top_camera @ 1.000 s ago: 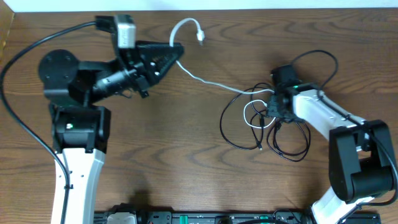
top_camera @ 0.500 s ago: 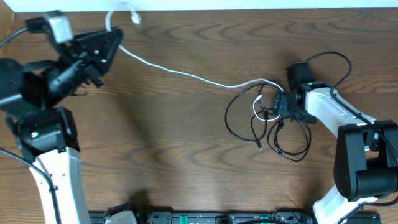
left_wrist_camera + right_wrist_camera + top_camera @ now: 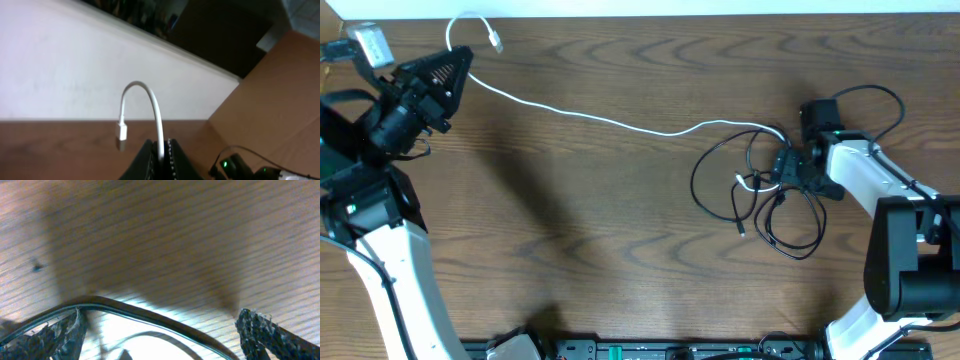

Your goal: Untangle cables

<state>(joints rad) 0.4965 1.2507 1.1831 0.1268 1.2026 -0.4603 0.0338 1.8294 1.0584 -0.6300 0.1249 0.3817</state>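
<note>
The white cord (image 3: pixel 159 120) is pinched between the clenched fingers of the left tool (image 3: pixel 161 150), and its short free end is arched up and over to a small plug (image 3: pixel 121 136). From that grip the cord hangs in a long line above the wooden worktop (image 3: pixel 570 220) to the tangle of black cords (image 3: pixel 760 205) at the right. The right tool (image 3: pixel 785 172) is set at that tangle, its fingers (image 3: pixel 260 330) spread wide and released. One of the black cords is seen running beneath the gap.
</note>
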